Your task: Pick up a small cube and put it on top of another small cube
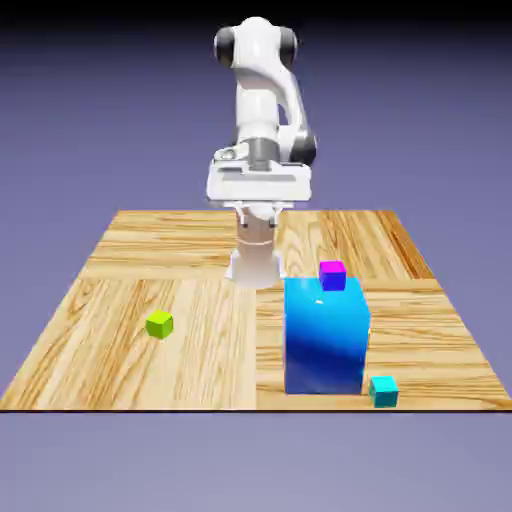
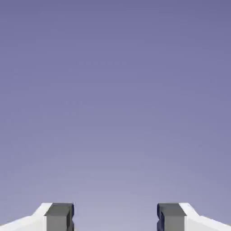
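Observation:
The small cube is out of view in the hand view. My gripper (image 2: 115, 219) is open. Its two grey fingertips (image 2: 59, 216) stand wide apart at the bottom of the hand view, with only the blue-violet backdrop between them. In the exterior view the hand (image 1: 258, 185) hangs high above the far part of the wooden table (image 1: 120, 370), well clear of every cube.
A big blue block (image 1: 326, 335) stands right of the middle, with a magenta cube (image 1: 332, 274) on top of it. A teal cube (image 1: 383, 390) lies at its near right corner. A lime-green cube (image 1: 159, 324) sits alone at the exterior view's left.

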